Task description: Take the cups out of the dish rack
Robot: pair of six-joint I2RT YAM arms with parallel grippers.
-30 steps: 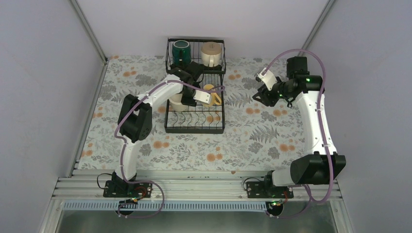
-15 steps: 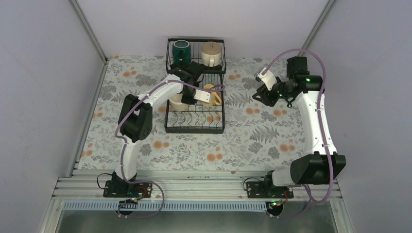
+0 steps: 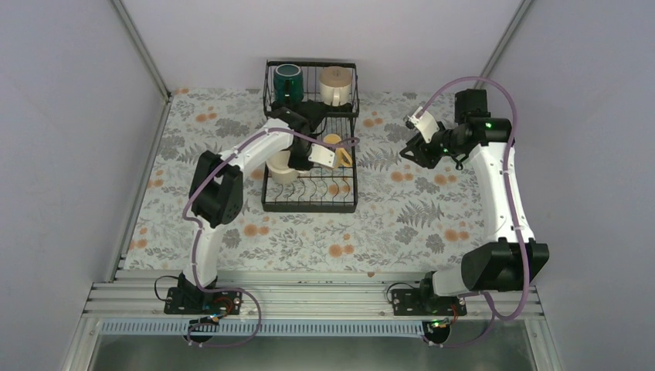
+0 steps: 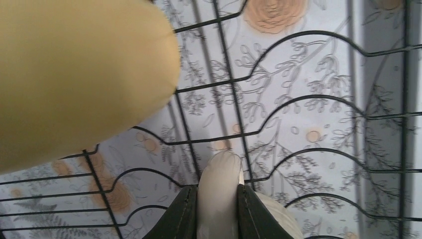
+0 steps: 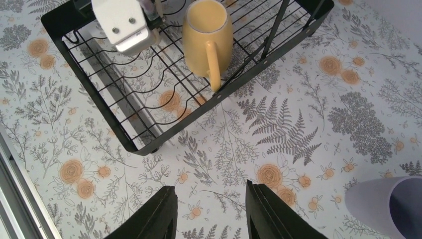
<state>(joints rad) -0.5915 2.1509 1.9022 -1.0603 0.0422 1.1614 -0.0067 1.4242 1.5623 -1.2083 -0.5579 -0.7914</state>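
Note:
The black wire dish rack (image 3: 310, 202) stands at the table's far middle. A dark green cup (image 3: 288, 79) and a tan-beige cup (image 3: 336, 83) sit in its raised basket. A yellow mug (image 3: 337, 151) stands in the slotted tray and also shows in the right wrist view (image 5: 208, 37). My left gripper (image 4: 217, 191) is shut on the handle of the cream-white cup (image 4: 219, 172), held over the tray wires (image 4: 298, 104); that cup shows in the top view (image 3: 282, 167). My right gripper (image 5: 211, 194) is open and empty above the cloth, right of the rack (image 5: 164, 134). A lavender cup (image 5: 388, 204) stands near it. The mint green cup is out of view.
Floral tablecloth (image 3: 386, 224) covers the table between grey walls. A metal rail (image 3: 309, 297) runs along the near edge by the arm bases. The left arm's white camera block (image 5: 122, 22) hangs over the tray beside the yellow mug.
My left gripper has shifted a little inside the tray with the cream-white cup, which now shows more from under the arm. The right arm has barely moved.

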